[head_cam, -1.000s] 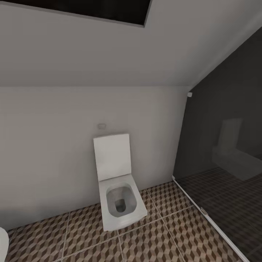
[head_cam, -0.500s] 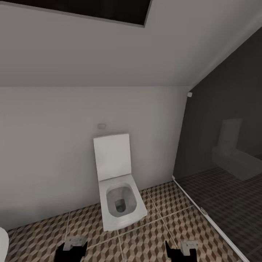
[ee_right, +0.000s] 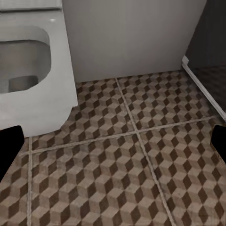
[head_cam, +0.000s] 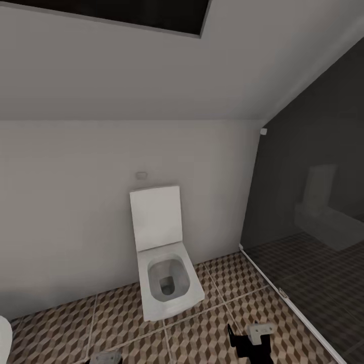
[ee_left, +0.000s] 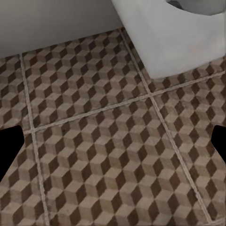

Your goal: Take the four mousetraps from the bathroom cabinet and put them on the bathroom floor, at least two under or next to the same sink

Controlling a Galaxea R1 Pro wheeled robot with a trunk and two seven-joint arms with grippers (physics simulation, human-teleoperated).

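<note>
The bathroom floor, tiled in a brown and beige cube pattern, spreads below me. The mousetraps, the cabinet and the sink are out of view. My right gripper pokes up at the head view's lower edge, right of the toilet, over bare tiles. Just the top of my left gripper peeks in at the bottom edge. In the left wrist view the left gripper is open over the floor, its fingertips far apart. The right gripper is open too, nothing between its fingertips.
A white square toilet with its lid up stands against the white wall, close ahead. A dark glass partition with a white floor rail closes off the right side. A white rounded edge shows at the far left.
Both grippers rose into the head view's bottom edge half a second ago. Since then the left one has sunk almost out of the picture, and the right one has edged up slightly.
</note>
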